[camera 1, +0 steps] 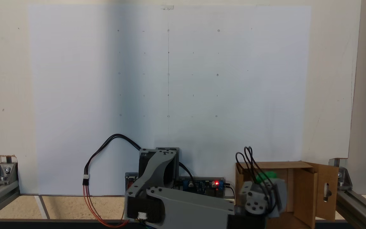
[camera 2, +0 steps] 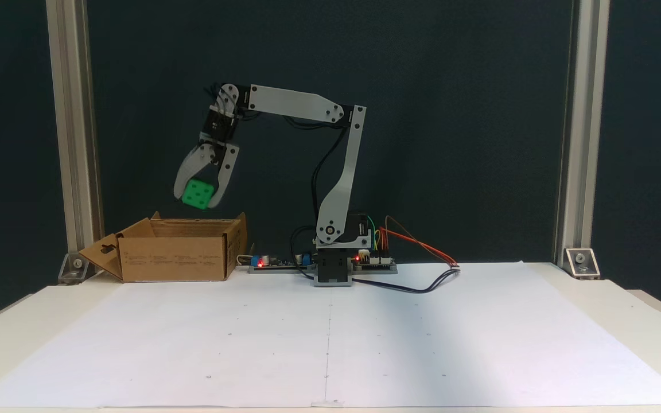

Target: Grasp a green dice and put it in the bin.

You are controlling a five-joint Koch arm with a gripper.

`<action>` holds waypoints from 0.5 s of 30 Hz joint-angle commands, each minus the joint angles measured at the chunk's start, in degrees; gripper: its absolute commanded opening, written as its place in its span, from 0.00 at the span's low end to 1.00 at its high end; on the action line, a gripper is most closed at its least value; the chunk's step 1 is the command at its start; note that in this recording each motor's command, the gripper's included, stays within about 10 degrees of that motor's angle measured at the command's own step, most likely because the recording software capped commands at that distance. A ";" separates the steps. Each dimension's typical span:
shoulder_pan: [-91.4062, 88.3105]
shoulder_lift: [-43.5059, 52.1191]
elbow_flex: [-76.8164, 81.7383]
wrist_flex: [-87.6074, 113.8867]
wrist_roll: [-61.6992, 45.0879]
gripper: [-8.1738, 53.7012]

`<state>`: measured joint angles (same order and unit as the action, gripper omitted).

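Jaws grip bright green dice (camera 2: 197, 194), pips showing, above cardboard bin (camera 2: 172, 258).

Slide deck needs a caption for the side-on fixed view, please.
Koch arm's gripper holds the green dice above the open cardboard box.

A pale tabletop (camera 2: 606, 298) carries a large white paper sheet (camera 2: 330, 338), with the bin (camera 2: 175, 258) at far left in a fixed view, beside the arm's base (camera 2: 333, 269).
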<state>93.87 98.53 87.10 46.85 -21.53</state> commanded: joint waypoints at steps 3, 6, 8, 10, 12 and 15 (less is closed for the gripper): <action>5.80 -8.26 -7.29 -5.19 -7.38 0.32; 7.73 -12.66 -7.29 -10.02 -9.40 0.32; 8.88 -15.12 -7.29 -12.74 -10.90 0.32; 9.76 -17.14 -7.29 -13.80 -12.74 0.32; 10.11 -18.81 -7.29 -14.06 -14.59 0.32; 10.11 -19.95 -7.29 -13.89 -15.03 0.32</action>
<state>103.36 78.31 82.79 34.19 -31.55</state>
